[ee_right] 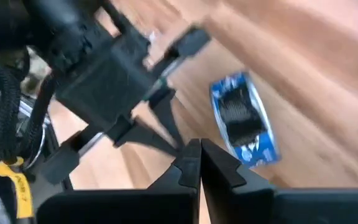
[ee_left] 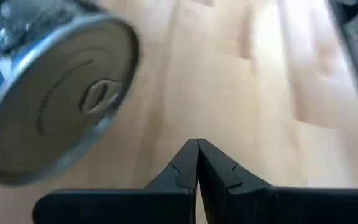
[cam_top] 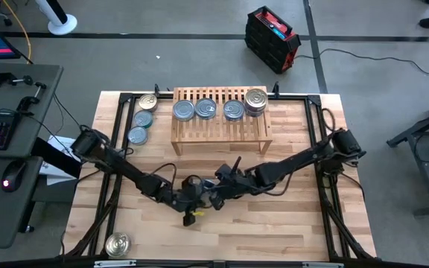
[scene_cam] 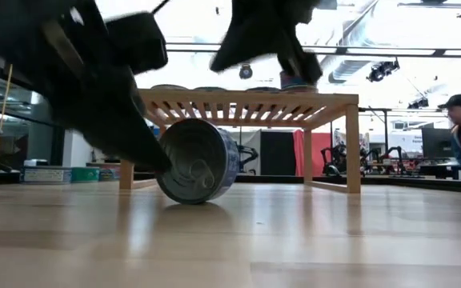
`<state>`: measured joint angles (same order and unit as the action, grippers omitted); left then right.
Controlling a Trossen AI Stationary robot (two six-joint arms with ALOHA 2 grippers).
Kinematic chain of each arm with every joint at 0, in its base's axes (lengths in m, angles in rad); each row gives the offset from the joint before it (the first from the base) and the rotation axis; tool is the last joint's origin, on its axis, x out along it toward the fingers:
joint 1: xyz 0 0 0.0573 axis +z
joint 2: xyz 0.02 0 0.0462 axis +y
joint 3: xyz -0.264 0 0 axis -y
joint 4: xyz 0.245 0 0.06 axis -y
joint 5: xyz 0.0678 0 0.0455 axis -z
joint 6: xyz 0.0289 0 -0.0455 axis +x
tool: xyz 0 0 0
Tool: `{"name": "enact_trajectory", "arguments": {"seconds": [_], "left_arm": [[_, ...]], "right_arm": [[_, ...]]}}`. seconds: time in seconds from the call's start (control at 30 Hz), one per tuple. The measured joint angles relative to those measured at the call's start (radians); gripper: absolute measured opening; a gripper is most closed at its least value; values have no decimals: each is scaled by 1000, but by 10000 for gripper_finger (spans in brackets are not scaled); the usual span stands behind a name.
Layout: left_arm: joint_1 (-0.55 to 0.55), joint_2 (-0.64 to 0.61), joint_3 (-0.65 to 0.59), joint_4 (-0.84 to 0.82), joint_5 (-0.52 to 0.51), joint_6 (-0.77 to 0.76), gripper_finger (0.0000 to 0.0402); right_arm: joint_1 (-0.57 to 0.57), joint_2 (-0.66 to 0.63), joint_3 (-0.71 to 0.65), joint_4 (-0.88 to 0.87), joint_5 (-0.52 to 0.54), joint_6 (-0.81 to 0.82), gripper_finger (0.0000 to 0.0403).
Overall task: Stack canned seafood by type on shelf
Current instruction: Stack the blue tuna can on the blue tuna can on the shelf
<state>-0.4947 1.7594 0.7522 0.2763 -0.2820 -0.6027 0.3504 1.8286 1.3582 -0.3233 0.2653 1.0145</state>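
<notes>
The blue-labelled tin (scene_cam: 197, 160) stands on its edge on the tabletop (cam_top: 274, 223) in front of the slatted shelf (cam_top: 220, 128); its label print is too blurred to read. The left gripper (ee_left: 197, 155) is pinched shut and empty, just beside the tin. The right gripper (ee_right: 200, 155) is likewise closed, holding nothing, near it
</notes>
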Motion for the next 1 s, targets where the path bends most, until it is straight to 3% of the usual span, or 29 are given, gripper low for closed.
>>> {"name": "enact_trajectory", "arguments": {"seconds": [0.2,0.37,0.53,0.77,0.87,1.0], "left_arm": [[-21,-244,0,-295,-10,51,0],[-23,-505,0,-568,-160,67,0],[-18,-724,0,-709,-301,-9,0],[-18,-851,0,-728,-332,-62,0],[-18,-850,0,-729,-330,-68,0],[-18,-834,0,-733,-329,-66,0]], "right_arm": [[27,5,182,-111,34,-214,0],[0,84,319,-278,42,-383,18],[-29,141,363,-411,-56,-481,109],[-55,170,362,-467,-11,-476,275],[-75,192,362,-477,-68,-476,308],[-91,231,362,-472,-87,-487,316]]}}
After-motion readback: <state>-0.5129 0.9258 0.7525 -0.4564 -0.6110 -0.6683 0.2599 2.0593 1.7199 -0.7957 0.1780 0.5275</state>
